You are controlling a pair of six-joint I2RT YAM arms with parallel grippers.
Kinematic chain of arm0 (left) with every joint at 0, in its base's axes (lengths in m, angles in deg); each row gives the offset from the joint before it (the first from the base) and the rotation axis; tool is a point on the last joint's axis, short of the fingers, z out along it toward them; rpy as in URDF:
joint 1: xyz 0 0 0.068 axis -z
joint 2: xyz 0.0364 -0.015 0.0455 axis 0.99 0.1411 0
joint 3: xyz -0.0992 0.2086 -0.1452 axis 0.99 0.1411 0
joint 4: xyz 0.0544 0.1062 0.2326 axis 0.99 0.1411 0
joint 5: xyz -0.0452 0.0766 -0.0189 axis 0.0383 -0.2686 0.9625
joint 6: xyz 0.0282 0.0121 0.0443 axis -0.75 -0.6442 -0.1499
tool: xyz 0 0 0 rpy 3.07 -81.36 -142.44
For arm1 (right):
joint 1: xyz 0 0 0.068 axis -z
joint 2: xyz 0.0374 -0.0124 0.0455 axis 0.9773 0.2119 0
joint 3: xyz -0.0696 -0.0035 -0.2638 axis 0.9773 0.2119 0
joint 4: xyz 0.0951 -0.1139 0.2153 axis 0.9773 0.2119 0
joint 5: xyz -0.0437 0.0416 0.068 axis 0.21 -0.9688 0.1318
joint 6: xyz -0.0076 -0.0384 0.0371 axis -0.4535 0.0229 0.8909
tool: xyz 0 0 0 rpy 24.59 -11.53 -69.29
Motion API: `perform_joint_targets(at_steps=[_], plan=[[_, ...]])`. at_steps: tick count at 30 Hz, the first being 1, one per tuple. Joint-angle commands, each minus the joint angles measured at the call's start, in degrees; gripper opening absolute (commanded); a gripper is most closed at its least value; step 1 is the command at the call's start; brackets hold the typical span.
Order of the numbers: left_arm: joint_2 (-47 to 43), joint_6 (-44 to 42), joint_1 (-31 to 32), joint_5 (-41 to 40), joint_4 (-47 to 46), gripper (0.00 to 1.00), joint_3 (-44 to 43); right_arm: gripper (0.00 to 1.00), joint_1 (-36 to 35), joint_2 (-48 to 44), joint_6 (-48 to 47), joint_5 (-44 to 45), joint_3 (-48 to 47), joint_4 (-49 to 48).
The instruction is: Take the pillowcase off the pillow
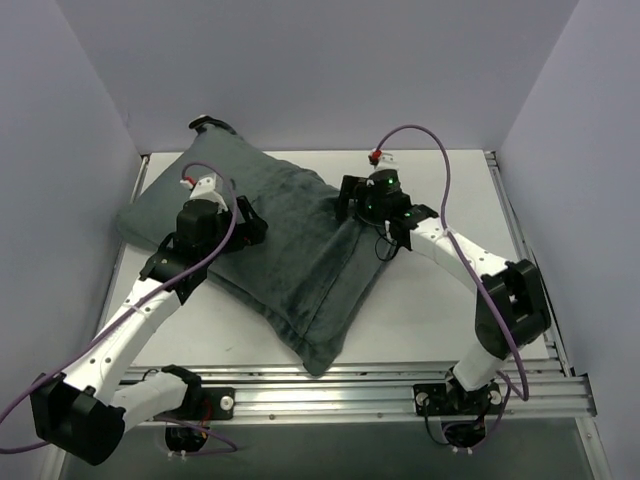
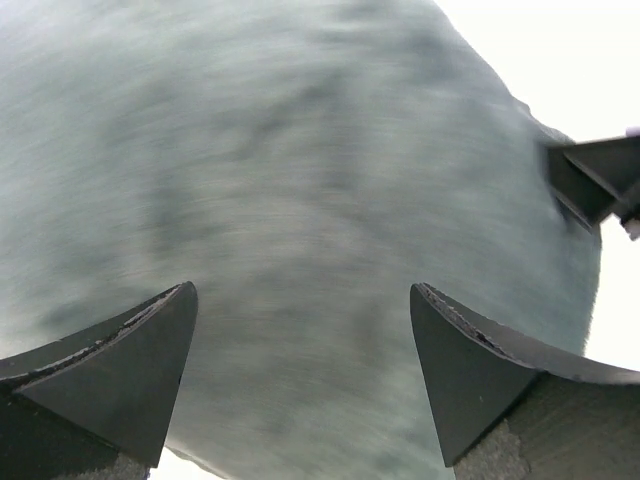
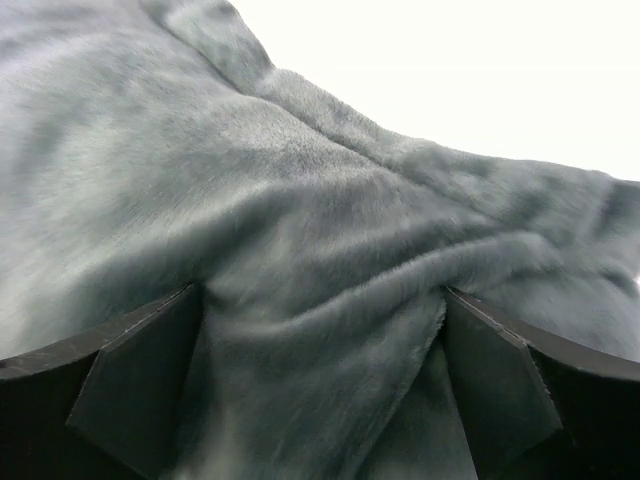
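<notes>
The dark grey-green velvety pillowcase (image 1: 300,250) lies plain face up and diagonally across the white surface (image 1: 430,310). One corner points toward the near aluminium rail (image 1: 350,397) and the opposite corner reaches the far left wall. The cover is plump and rounded, with a short, soft nap and shallow creases running along its length. The pillow it contains is fully hidden. The left pincer (image 1: 246,222) sits over the left-centre of the cover. In the left wrist view the left pincer (image 2: 302,295) is spread wide, its two black wedge-shaped fingers (image 2: 120,370) apart with only blurred fabric between them. Contact with the fabric cannot be confirmed there. The right pincer (image 1: 348,200) is at the cover's far right edge, where the fabric meets the bare surface. In the right wrist view the right pincer (image 3: 320,292) is also spread, and its black fingers (image 3: 130,390) press into the pile. A raised ridge of bunched velvet is gathered between them, with folds radiating toward the seam along the edge. A fingertip of the right pincer shows at the right margin of the left wrist view.
</notes>
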Motion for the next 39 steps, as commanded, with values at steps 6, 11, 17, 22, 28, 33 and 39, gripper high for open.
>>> perform_joint_targets(at_steps=[6, 11, 17, 22, 28, 33, 39], plan=[[8.62, -19.48, 17.60, -6.42, 7.05, 0.95, -16.72, 0.99, 1.05, -19.67, 4.66, 9.73, 5.50, 5.88], [17.51, -27.75, 29.13, -17.15, 7.49, 0.95, -24.63, 1.00, 2.45, -28.90, 8.88, 13.95, 9.90, 11.06], [27.18, -31.98, 33.53, -21.37, 6.97, 0.95, -31.14, 1.00, 4.21, -37.08, 10.82, 15.54, 14.56, 14.41], [32.28, -33.56, 34.76, -23.40, 5.21, 0.96, -33.08, 1.00, 5.18, -40.07, 10.30, 15.46, 16.06, 15.90], [36.51, -36.46, 36.17, -29.09, 4.24, 0.96, -33.70, 1.00, 5.79, -39.81, 10.12, 12.04, 18.34, 14.24], [35.99, -35.85, 35.38, -39.21, 2.31, 0.96, -32.47, 1.00, 5.80, -38.85, 9.59, 9.13, 19.14, 12.04], [33.26, -36.46, 33.45, -43.00, -0.15, 0.96, -31.06, 0.99, 5.71, -36.48, 8.63, 4.22, 20.19, 8.62]])
